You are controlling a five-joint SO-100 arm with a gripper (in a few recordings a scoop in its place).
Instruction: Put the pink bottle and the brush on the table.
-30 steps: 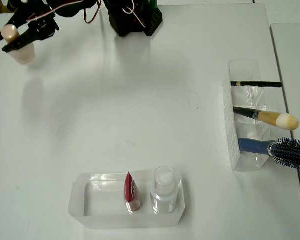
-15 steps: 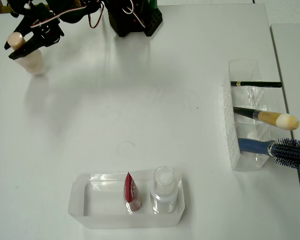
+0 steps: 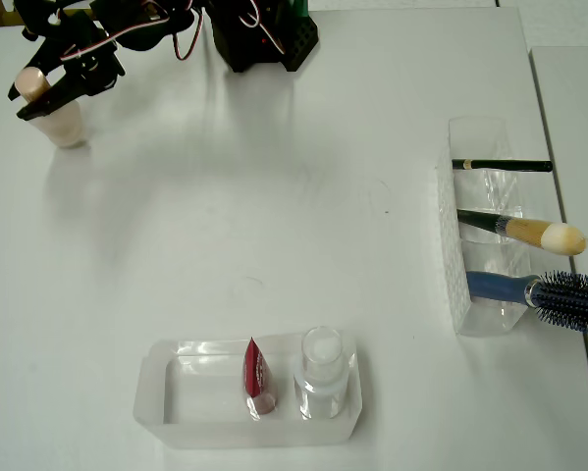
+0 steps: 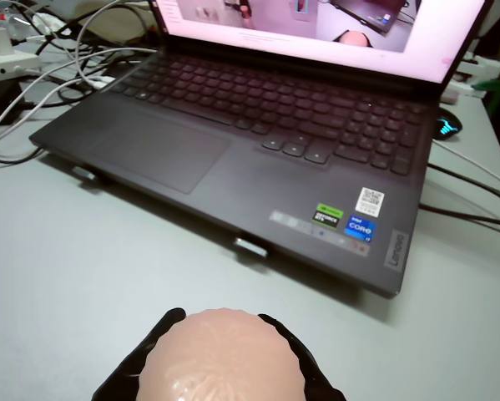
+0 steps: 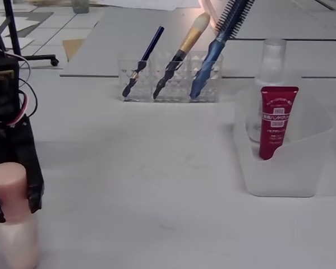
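Note:
The pink bottle stands upright at the far left of the white table in the overhead view. My black gripper is shut on its peach cap. In the wrist view the cap sits between two black fingers. The fixed view shows the bottle low at the left, with the gripper around its cap. The brush, dark-handled with a cream tip, leans in a clear holder at the right, far from the gripper; in the fixed view the brush is at the back.
The holder also carries a blue hairbrush and a thin black stick. A clear tray near the front holds a red tube and a clear bottle. A laptop lies beyond the bottle in the wrist view.
The gripper has carried the pink bottle a little to the right and down toward the tabletop, then nearly stopped. Everything else is as it was.

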